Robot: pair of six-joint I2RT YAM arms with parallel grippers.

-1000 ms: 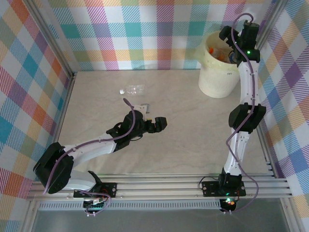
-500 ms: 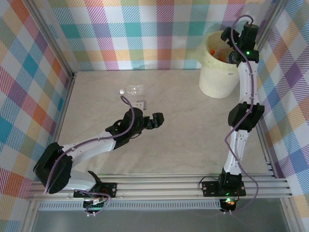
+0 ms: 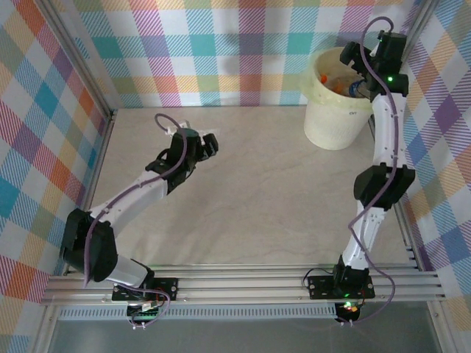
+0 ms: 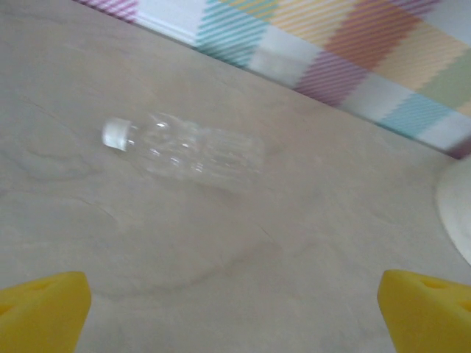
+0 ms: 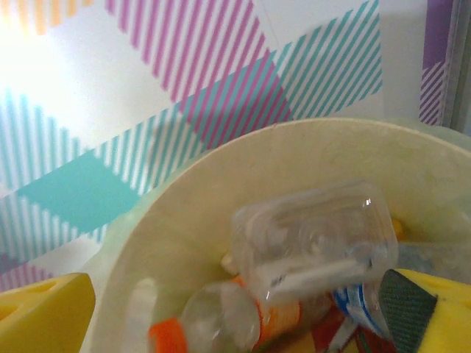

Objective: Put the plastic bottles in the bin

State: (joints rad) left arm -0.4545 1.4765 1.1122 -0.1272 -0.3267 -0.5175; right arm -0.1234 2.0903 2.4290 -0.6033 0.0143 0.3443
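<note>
Fingers (image 4: 40, 309) of the left gripper (image 4: 235, 309) were spread wide apart, and nothing was held between them. Ahead of them, toward eleven o'clock in the left wrist view, one clear bottle (image 4: 188, 151) was lying on its side on the table (image 4: 294, 279), apart from both pads, with its white cap (image 4: 118, 134) turned to nine o'clock. At one o'clock on the table in the top view stood the bin (image 3: 331, 129). The right gripper (image 5: 239, 312) was poised above its mouth, fingers (image 5: 434, 312) likewise wide apart and closed on nothing. Inside, a crushed clear bottle (image 5: 316, 239) was resting on an orange-capped bottle (image 5: 213, 323); others below were too blurred to be counted.

A missed grasp was judged the main risk. The bottle on the table looked round and light, so it might be rolled away if touched by one pad first, or squeezed out if gripped off-centre.

Counted: two grippers, one bin, one bottle on the table, at least two in the bin.
</note>
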